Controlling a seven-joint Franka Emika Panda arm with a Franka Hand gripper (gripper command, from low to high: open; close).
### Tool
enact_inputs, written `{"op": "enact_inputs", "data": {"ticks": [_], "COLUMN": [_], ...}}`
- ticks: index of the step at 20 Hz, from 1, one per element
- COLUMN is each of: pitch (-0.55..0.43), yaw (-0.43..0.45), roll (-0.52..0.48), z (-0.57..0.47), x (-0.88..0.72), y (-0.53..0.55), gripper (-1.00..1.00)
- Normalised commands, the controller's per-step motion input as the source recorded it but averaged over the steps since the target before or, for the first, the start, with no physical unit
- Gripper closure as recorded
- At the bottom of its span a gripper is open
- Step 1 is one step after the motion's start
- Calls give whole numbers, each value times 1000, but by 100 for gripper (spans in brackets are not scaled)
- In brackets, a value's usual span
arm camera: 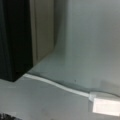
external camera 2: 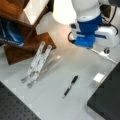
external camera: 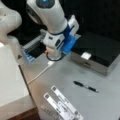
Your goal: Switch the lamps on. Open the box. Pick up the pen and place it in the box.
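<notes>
My gripper (external camera: 53, 56) hangs well above the white cable switch (external camera: 50, 63) beside the closed box (external camera: 96, 51); finger opening not discernible, nothing visibly held. Pen (external camera: 85, 86) lies untouched on the tabletop (external camera: 100, 105). Judgement: press squarely on the switch, avoiding the cable.

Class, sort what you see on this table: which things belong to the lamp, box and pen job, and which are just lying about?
Belong to the job:
- the box, lid shut
- the pen, lying on the table, untouched
- the gripper, visible below the arm's wrist
- the white cable and its switch

Just lying about:
- the white perforated strips
- the wooden stand
</notes>
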Motion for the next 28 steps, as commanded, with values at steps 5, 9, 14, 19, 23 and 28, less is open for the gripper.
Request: {"op": "enact_inputs", "data": {"ticks": [5,9,14,19,23,28], "pitch": [-21,-34,-25,-29,-67,-49], "yaw": [-26,-30,-56,-75,-31,-44], "roll": [365,324,350,323,259,246], "z": [-119,-157,-294,-335,-240,-59], "x": [304,222,204,206,182,159], "y": [19,-32,-39,-61,-85,-73], "gripper": [-100,-100,-100,-100,-100,-100]}}
